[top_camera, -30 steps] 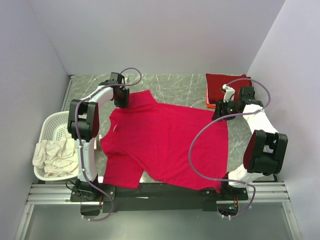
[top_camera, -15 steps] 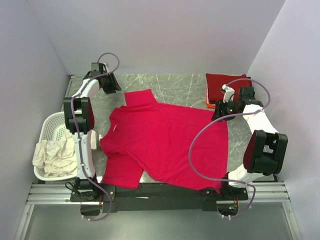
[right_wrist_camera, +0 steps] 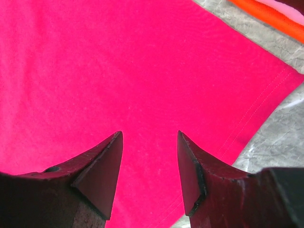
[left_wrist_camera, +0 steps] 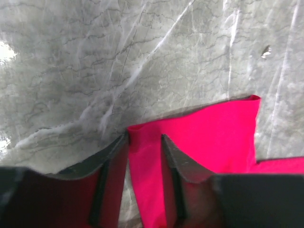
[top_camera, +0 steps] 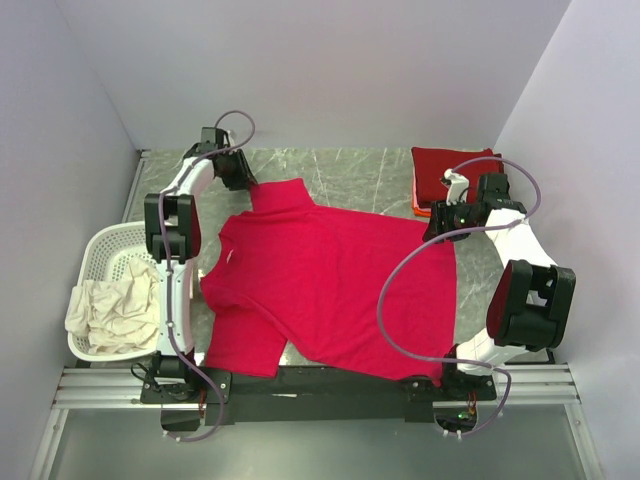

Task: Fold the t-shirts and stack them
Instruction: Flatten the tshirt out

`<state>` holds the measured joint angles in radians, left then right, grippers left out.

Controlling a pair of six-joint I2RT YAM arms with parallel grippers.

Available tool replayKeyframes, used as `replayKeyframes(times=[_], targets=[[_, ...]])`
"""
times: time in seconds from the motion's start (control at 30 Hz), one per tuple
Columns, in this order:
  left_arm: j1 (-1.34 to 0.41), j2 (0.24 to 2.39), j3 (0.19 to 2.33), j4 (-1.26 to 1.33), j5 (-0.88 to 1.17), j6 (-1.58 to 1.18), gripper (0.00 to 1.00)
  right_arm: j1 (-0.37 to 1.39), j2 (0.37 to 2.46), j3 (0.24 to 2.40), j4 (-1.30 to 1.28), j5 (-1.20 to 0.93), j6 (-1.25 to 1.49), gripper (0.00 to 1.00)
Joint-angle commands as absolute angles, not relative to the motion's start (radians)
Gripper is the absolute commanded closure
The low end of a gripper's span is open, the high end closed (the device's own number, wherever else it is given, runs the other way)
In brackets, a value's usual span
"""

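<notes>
Starting at the 6 o'clock edge, the crimson t-shirt (top_camera: 330, 285) lies spread flat over the middle of the table (top_camera: 370, 172), collar toward 9 o'clock and hem toward 3. Its near sleeve and near hem corner reach the table's front lip. At 9 o'clock, off the table's side, the white basket (top_camera: 98, 245) holds a crumpled cream t-shirt (top_camera: 112, 310). Bare marble shows past the shirt, from 11 to 1 o'clock, and in a narrow strip at 3. The right gripper (right_wrist_camera: 149, 134) hangs over the hem's far corner at 2 o'clock, jaws spread wide, with only the cloth below showing between them. Farther out, at 11 o'clock, the left gripper (left_wrist_camera: 144, 137) sits at the far sleeve's edge, jaws apart and astride a strip of the sleeve (the top view hides this behind the wrist). In the 1 o'clock corner rests a folded stack with the maroon t-shirt (top_camera: 452, 165) on top. The right wrist view clearly shows the orange t-shirt (right_wrist_camera: 263, 10) under it.
</notes>
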<state>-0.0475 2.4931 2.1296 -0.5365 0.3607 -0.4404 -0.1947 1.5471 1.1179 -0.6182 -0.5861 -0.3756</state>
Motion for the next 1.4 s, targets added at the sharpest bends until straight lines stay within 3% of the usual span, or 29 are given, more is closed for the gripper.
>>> replayKeyframes(times=[0.0, 0.37, 0.57, 0.97, 1.0, 1.03, 1.37], targets=[[-0.072, 2.528, 2.168, -0.624, 0.278, -0.402, 0.62, -0.201, 1.537, 1.114, -0.611, -0.584, -0.382, 0.44], [-0.11, 2.554, 2.215, -0.681, 0.129, -0.314, 0.76, -0.21, 1.537, 1.121, -0.592, -0.534, -0.364, 0.43], [-0.15, 2.583, 2.238, -0.719, 0.008, -0.256, 0.77, -0.242, 1.546, 1.14, -0.6, -0.525, -0.348, 0.43], [-0.225, 2.625, 2.227, -0.746, -0.204, -0.19, 0.88, -0.259, 1.549, 1.157, -0.598, -0.502, -0.336, 0.43], [-0.225, 2.623, 2.217, -0.738, -0.202, -0.189, 0.98, -0.259, 1.549, 1.155, -0.6, -0.499, -0.337, 0.43], [-0.224, 2.62, 2.218, -0.738, -0.209, -0.189, 1.0, -0.261, 1.548, 1.152, -0.595, -0.489, -0.339, 0.43], [-0.118, 2.313, 2.042, -0.552, -0.008, -0.271, 1.0, -0.307, 1.667, 1.242, -0.607, -0.471, -0.31, 0.42]])
